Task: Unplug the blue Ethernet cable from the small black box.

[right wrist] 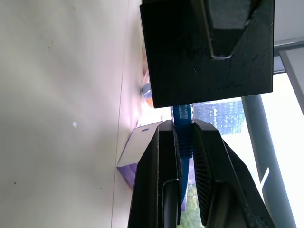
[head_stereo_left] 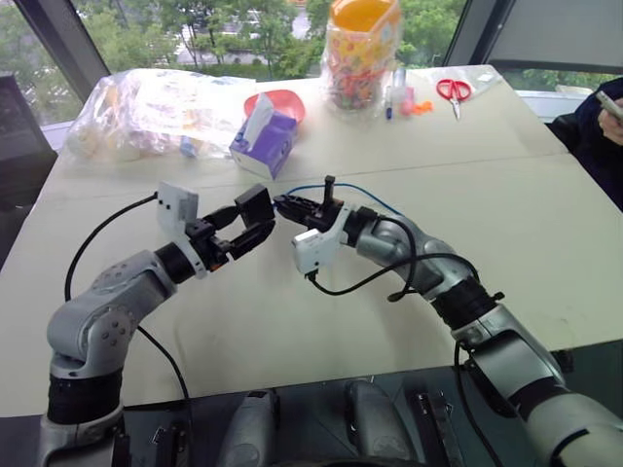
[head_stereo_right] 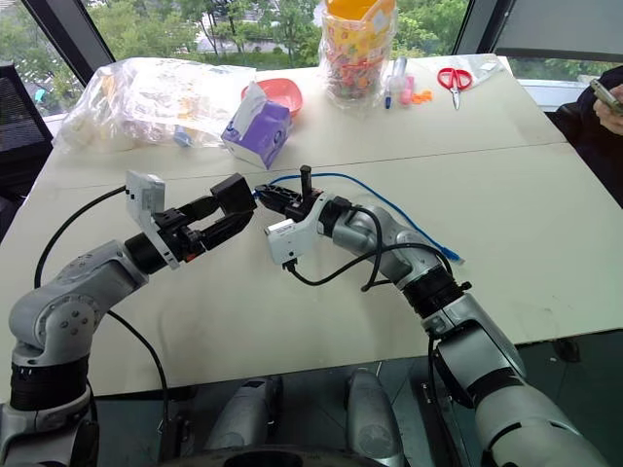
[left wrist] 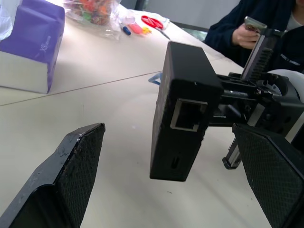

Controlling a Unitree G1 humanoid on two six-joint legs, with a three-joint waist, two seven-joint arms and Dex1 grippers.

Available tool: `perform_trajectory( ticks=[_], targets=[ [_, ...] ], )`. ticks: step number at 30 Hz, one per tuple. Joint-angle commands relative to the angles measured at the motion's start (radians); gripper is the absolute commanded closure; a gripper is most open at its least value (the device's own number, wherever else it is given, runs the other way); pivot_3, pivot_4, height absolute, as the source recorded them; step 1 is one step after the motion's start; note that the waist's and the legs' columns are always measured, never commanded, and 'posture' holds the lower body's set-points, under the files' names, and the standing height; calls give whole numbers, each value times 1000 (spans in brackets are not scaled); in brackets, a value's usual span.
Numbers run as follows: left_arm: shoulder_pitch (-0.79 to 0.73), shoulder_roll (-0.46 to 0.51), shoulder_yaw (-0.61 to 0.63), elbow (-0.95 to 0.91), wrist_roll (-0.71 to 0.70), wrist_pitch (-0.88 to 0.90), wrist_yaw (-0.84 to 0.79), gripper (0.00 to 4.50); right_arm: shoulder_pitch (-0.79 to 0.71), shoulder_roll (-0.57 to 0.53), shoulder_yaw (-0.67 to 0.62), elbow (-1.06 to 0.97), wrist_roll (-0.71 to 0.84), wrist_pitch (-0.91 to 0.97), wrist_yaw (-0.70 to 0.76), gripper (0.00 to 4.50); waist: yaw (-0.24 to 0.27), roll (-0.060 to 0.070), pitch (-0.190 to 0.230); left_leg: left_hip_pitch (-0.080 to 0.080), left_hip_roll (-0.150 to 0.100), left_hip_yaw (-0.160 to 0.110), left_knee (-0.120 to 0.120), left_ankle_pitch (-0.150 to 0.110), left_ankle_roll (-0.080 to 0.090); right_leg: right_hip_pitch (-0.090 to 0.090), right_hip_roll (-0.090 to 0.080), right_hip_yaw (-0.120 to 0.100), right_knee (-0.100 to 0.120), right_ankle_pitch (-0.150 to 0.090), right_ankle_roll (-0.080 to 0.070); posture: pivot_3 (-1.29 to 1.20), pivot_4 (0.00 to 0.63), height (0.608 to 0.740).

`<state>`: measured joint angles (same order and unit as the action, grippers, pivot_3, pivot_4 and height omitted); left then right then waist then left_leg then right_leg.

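Observation:
The small black box (head_stereo_left: pixel 255 204) hangs in the air above the table, with the blue Ethernet cable (right wrist: pixel 182 114) plugged into one face. My right gripper (right wrist: pixel 183 127) is shut on the cable just behind its plug. From there the blue cord (head_stereo_right: pixel 389 209) trails back over the table. My left gripper (head_stereo_left: pixel 251 222) is open, and the box (left wrist: pixel 183 109) stands between its two wide-apart fingers (left wrist: pixel 71 175) with a gap on each side. An empty port on the box faces the left wrist.
A purple tissue box (head_stereo_left: pixel 265 141), a clear plastic bag (head_stereo_left: pixel 146 107) and a red bowl (head_stereo_left: pixel 280 100) lie at the back left of the table (head_stereo_left: pixel 545 243). A sweets bag (head_stereo_left: pixel 360 49), pens and red scissors (head_stereo_left: pixel 453 90) are further back. A person (head_stereo_left: pixel 604 117) sits at the right edge.

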<state>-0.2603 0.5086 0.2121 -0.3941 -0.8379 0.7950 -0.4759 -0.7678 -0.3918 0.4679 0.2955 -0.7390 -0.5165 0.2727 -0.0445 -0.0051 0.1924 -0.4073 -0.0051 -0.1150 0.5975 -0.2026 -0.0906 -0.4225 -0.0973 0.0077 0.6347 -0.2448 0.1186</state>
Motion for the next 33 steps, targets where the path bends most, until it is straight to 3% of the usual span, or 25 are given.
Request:
perform_trajectory(
  ticks=[1, 2, 5, 11, 12, 22, 26, 30, 33],
  targets=[
    [-12, 3, 26, -22, -8, -22, -1, 0, -7, 5, -14, -49, 25, -2, 4, 4426, 0, 0, 0, 0, 0, 0, 0, 0, 0, 0, 0, 0, 0, 0, 0, 0, 150, 740],
    [-13, 1, 26, -21, -8, -25, -2, 0, -7, 6, -13, -50, 26, -1, 8, 4426, 0, 0, 0, 0, 0, 0, 0, 0, 0, 0, 0, 0, 0, 0, 0, 0, 150, 740],
    [-14, -5, 25, -17, -5, -32, -3, 857, -6, 9, -11, -53, 30, 2, 19, 4500, 0, 0, 0, 0, 0, 0, 0, 0, 0, 0, 0, 0, 0, 0, 0, 0, 150, 740],
    [-1, -6, 8, -11, 23, -54, -13, 3824, -4, 4, -13, -56, 41, 5, 38, 4500, 0, 0, 0, 0, 0, 0, 0, 0, 0, 0, 0, 0, 0, 0, 0, 0, 150, 740],
    [-2, -7, 8, -11, 24, -55, -15, 4071, -4, 3, -14, -56, 41, 4, 39, 4500, 0, 0, 0, 0, 0, 0, 0, 0, 0, 0, 0, 0, 0, 0, 0, 0, 150, 740],
    [-20, -9, -1, 9, 54, -57, -10, 4035, -13, -4, -15, -51, 43, -7, 46, 4500, 0, 0, 0, 0, 0, 0, 0, 0, 0, 0, 0, 0, 0, 0, 0, 0, 150, 740],
    [-15, -2, -10, 13, 72, -66, -18, 4035, -22, -8, -12, -39, 77, -22, 81, 2664, 0, 0, 0, 0, 0, 0, 0, 0, 0, 0, 0, 0, 0, 0, 0, 0, 150, 740],
    [12, 45, -74, 43, 177, -136, -91, 4035, -29, 7, -32, 21, 266, 46, 281, 646, -1, 0, 0, 0, 0, 0, 0, 0, 0, 1, 0, 0, 0, 0, 0, 0, 150, 740],
    [18, 84, -99, 73, 221, -184, -162, 4035, -73, -1, -71, 69, 513, 128, 545, 646, 0, 0, 0, 1, 0, 0, 0, 0, 0, 2, 0, 0, 0, 0, 0, 0, 150, 740]
  ],
)
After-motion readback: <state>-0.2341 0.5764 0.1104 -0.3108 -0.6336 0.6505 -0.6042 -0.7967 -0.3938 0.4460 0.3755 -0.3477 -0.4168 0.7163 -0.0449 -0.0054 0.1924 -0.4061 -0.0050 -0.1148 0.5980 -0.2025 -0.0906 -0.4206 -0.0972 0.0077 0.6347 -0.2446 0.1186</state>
